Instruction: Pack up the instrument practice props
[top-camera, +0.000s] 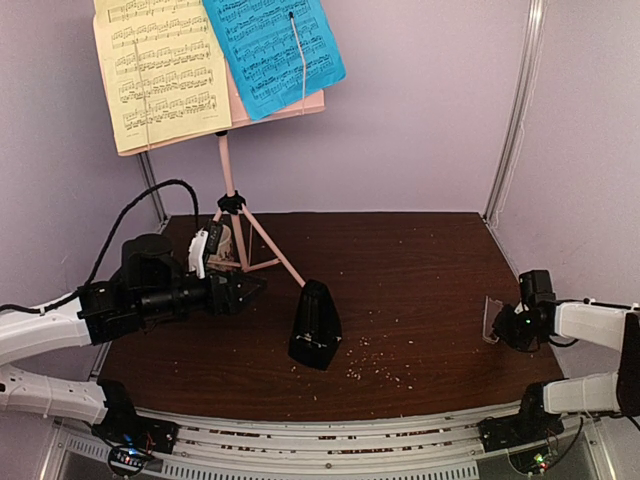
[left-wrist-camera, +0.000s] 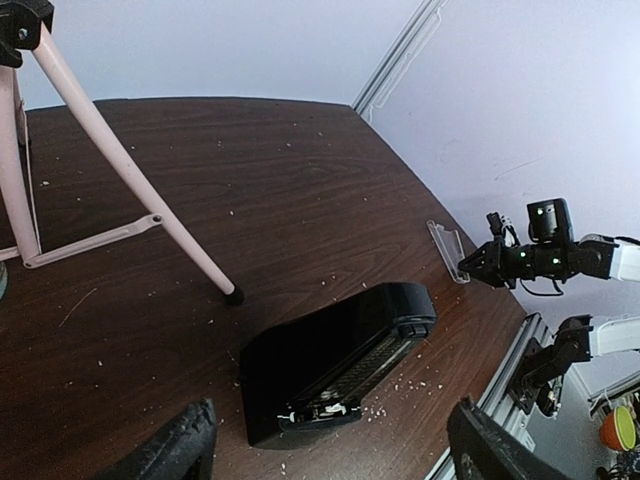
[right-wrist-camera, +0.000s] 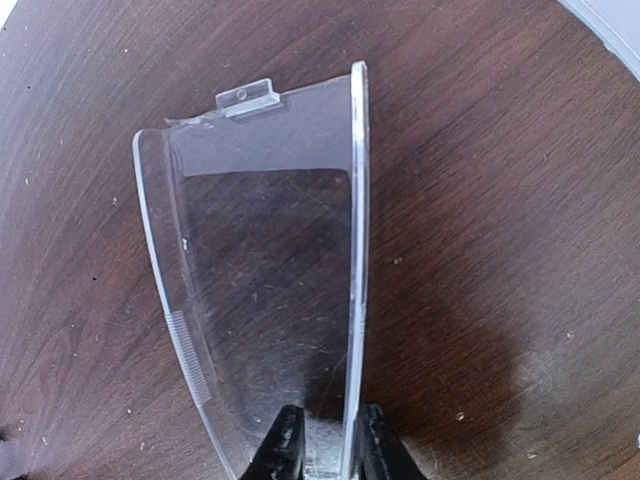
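The pink music stand (top-camera: 228, 165) rises at the back left on tripod legs (left-wrist-camera: 125, 170). A yellow sheet-music page (top-camera: 160, 70) and a blue one (top-camera: 270, 50) rest on its desk. The black pyramid metronome (top-camera: 316, 335) stands mid-table, its open face showing in the left wrist view (left-wrist-camera: 335, 365). My left gripper (top-camera: 245, 293) hovers open just left of it, with one finger on each side of it in the wrist view (left-wrist-camera: 335, 450). At the far right, my right gripper (top-camera: 497, 325) is slightly open astride one edge wall of the clear plastic cover (right-wrist-camera: 265, 270), also seen from the left wrist (left-wrist-camera: 447, 250).
Pale crumbs (top-camera: 375, 370) are scattered on the dark wood table (top-camera: 420, 270). A beige object (top-camera: 222, 243) sits partly hidden behind my left wrist by the stand's legs. Lilac walls enclose the back and sides. A metal rail (top-camera: 330, 435) runs along the near edge.
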